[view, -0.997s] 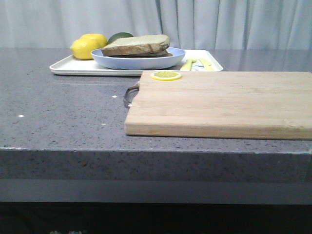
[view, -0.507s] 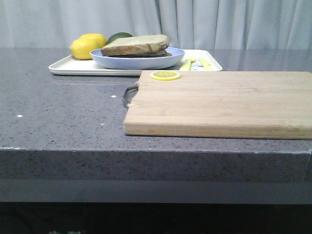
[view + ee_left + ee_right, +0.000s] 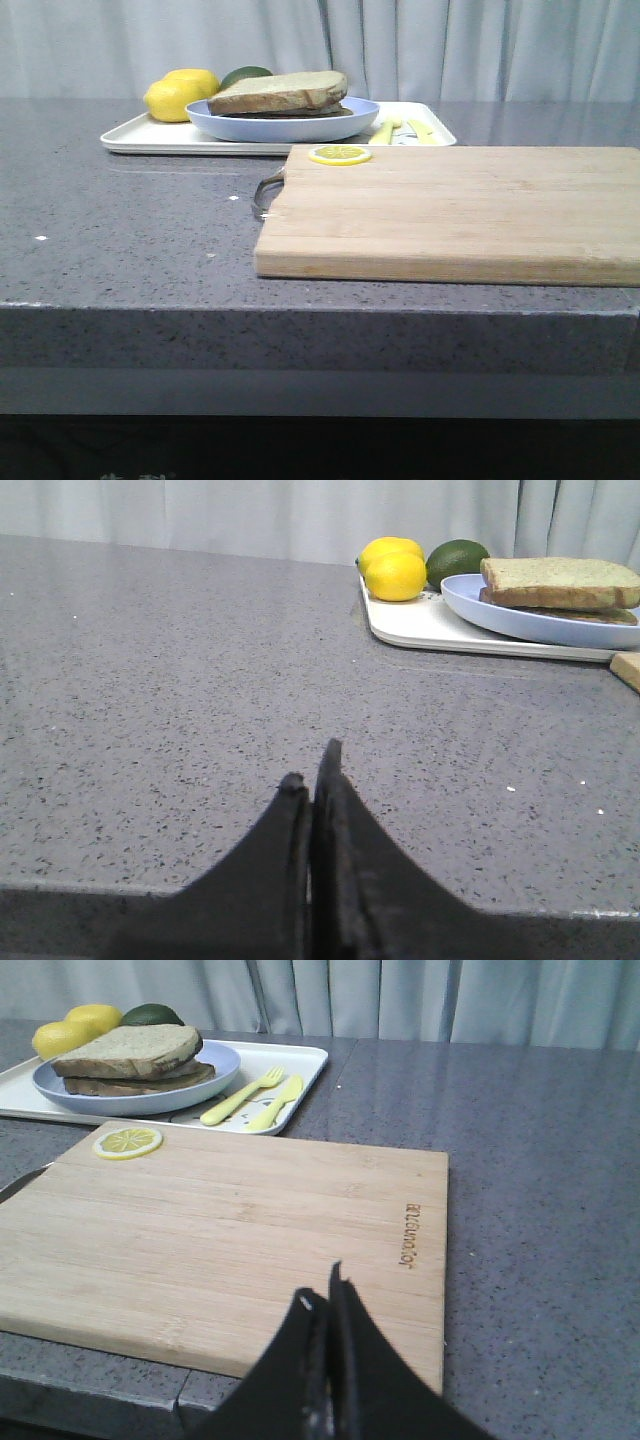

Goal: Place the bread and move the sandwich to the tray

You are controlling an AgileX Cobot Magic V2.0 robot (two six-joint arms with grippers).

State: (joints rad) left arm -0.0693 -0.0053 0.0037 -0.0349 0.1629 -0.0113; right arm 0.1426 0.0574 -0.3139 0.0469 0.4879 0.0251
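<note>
The sandwich (image 3: 280, 95) lies on the round pale blue plate (image 3: 290, 128), and the plate stands on the white tray (image 3: 140, 138) at the back left. The top slice of bread (image 3: 125, 1048) is pale, green-speckled and tan-crusted and rests on a darker lower slice; no egg shows. The left wrist view shows the sandwich (image 3: 560, 580), the plate (image 3: 520, 625) and the tray (image 3: 425, 630) too. My left gripper (image 3: 312, 765) is shut and empty, low over bare counter, far from the tray. My right gripper (image 3: 322, 1295) is shut and empty over the near edge of the cutting board. Neither gripper shows in the front view.
A wooden cutting board (image 3: 450, 210) with a metal handle lies at the front right, a lemon slice (image 3: 340, 155) at its far left corner. On the tray are two lemons (image 3: 180, 95), an avocado (image 3: 245, 75) and a yellow fork (image 3: 240, 1095) and knife (image 3: 278, 1103).
</note>
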